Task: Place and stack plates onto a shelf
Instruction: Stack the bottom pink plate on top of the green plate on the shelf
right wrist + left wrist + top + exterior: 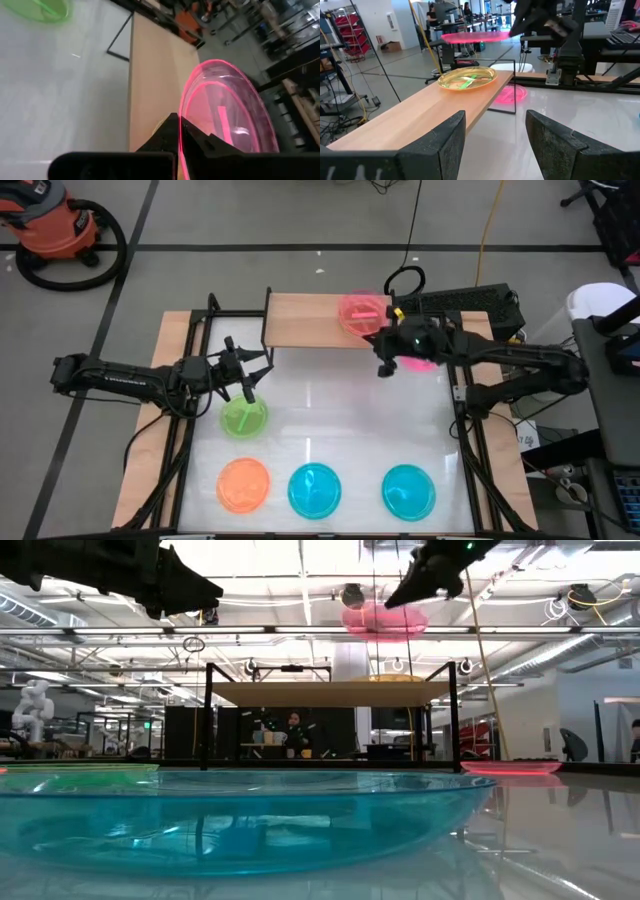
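the right arm reaches in over the shelf (320, 320), its right tool (385, 332) clamped on the rim of a pink plate (362, 312) — translucent, held level in the air above the shelf's right end. the left tool (247, 372) hovers near a green plate (244, 418) on the tabletop (330, 410), fingers apart.

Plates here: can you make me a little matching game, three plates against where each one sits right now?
1. lifted pink plate
2. lone green plate
3. orange plate at the table's edge

A. beside a blue plate
B. pinched by the right gripper over the shelf
C. on the table, under the open left gripper

Pairs: 1-B, 2-C, 3-A.
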`<state>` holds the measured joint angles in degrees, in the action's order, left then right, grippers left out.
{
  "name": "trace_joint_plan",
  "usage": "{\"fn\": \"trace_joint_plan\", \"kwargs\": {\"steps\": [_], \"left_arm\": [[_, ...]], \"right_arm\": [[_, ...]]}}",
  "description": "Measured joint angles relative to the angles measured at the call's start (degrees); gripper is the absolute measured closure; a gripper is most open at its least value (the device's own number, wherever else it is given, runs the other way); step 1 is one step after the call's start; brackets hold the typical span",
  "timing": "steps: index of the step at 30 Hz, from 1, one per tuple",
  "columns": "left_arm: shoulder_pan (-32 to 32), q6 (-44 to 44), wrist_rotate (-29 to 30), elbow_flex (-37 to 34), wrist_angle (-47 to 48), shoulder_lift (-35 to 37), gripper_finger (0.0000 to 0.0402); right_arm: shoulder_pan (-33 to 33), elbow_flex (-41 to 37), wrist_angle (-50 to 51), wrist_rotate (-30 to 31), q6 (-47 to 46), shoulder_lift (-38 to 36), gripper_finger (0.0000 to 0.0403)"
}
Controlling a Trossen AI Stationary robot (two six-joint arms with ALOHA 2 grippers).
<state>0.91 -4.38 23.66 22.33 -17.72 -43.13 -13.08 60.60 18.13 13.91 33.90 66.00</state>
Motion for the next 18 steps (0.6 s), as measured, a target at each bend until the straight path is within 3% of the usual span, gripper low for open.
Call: {"fn": "trace_joint_plan", "kwargs": {"steps": [6, 18], "left_arm": [[0.0, 0.0, 0.0, 0.0, 0.1, 0.0, 0.0188], [0.0, 0.0, 0.0, 0.0, 1.3, 0.0, 0.0188]], "right_arm": [[-6.2, -0.6, -0.4, -5.2, -0.2, 4.3, 0.0403], [-8.7, -2.1, -3.8, -5.1, -0.4, 9.9, 0.0403]]}}
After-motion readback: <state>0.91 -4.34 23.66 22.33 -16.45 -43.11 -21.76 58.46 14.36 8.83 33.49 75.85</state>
